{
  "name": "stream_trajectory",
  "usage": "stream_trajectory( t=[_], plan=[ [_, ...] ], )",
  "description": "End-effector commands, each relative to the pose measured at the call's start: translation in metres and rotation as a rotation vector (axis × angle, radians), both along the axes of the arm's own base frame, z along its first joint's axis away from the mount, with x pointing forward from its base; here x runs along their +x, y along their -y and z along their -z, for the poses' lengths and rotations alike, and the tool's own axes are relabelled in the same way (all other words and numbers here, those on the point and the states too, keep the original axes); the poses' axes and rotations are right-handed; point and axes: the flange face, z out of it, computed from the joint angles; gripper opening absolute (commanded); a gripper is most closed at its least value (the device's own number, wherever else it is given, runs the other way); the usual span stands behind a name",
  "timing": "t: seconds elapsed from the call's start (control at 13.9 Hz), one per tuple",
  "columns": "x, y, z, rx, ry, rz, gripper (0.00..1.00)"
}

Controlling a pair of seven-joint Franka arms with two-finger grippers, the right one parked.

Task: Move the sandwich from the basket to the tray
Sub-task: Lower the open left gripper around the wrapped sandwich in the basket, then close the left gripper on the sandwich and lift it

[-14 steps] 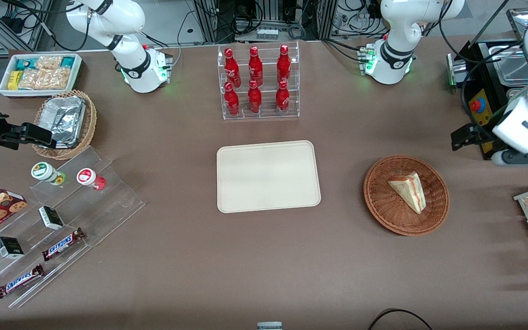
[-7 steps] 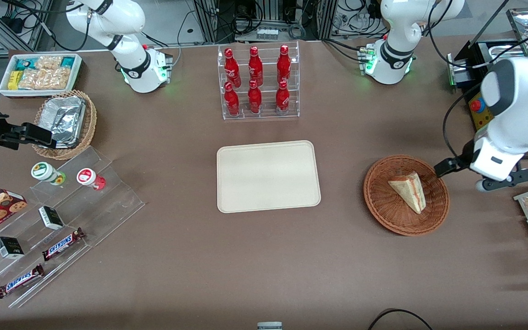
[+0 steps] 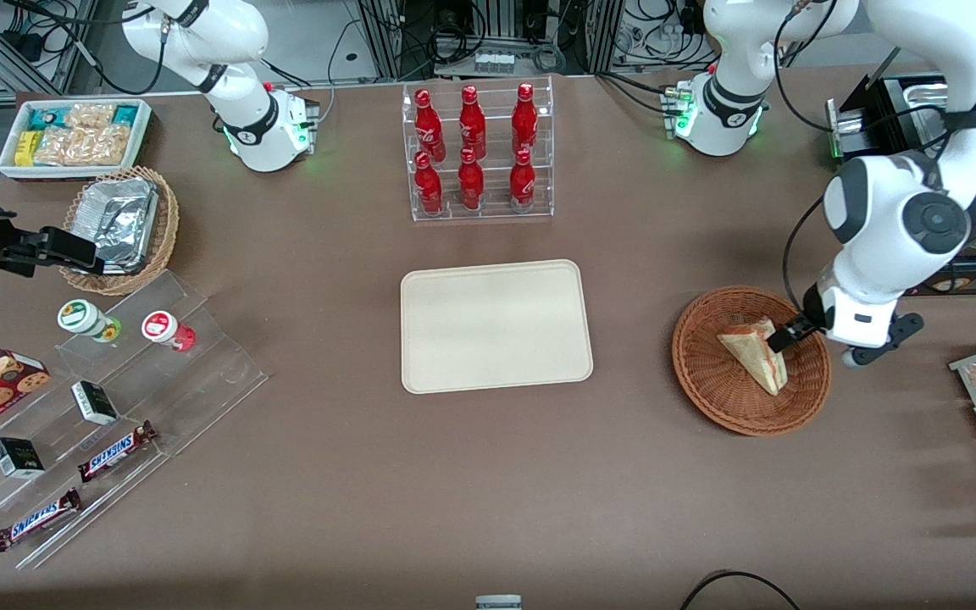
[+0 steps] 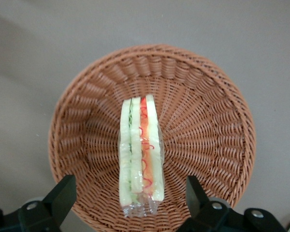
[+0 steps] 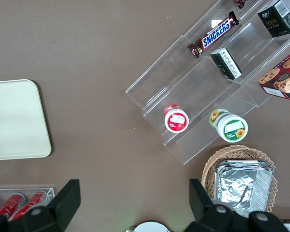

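Sandwich (image 3: 755, 353): triangular wedge of pale bread, wrapped in clear film, lying in the basket (image 3: 708, 385); in the left wrist view the sandwich (image 4: 140, 154) shows its cut edge, with a green stripe and a red stripe between the white layers.

Basket: round, reddish-brown wicker, on the brown table (image 3: 488, 474), toward the working arm's end; in the left wrist view its woven wall (image 4: 208, 121) surrounds the wedge on all sides.

Tray (image 3: 496, 326): flat cream-beige rectangle with rounded corners, mid-table, well apart from the basket, bare; one end of it (image 5: 17, 121) shows in the right wrist view.

Gripper (image 3: 784, 335): left arm's, above the basket, just over the wide end of the sandwich; fingers (image 4: 63, 193) spread wide, one on each side of the wedge, neither touching it; nothing held.

Other stock: clear rack of red bottles (image 3: 475, 152), farther from the front camera than the tray; tan wicker basket with foil container (image 3: 119, 224) and stepped clear display (image 3: 107, 424) with chocolate bars, toward the parked arm's end.
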Motion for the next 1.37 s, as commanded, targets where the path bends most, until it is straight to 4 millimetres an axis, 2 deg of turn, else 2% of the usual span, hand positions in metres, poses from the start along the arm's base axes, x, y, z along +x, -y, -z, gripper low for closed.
stream_trajectory(
  t=[0.0,0.14,0.29,0.72,0.94,1.15,1.22,1.3],
  plan=[
    [-0.004,0.006,0.009,0.005,-0.008,-0.021,1.00],
    [-0.005,0.007,0.021,0.007,-0.032,-0.030,1.00],
    [-0.009,0.012,0.027,0.009,-0.049,-0.021,1.00],
    [-0.016,0.013,0.046,0.012,-0.087,-0.023,1.00],
    [-0.016,0.013,0.068,0.015,-0.118,-0.022,1.00],
    [-0.015,0.013,0.078,0.014,-0.113,-0.022,0.99],
    [-0.014,0.013,0.081,0.013,-0.110,-0.022,0.95],
    [-0.013,0.012,0.081,0.012,-0.106,-0.023,0.82]
  ],
)
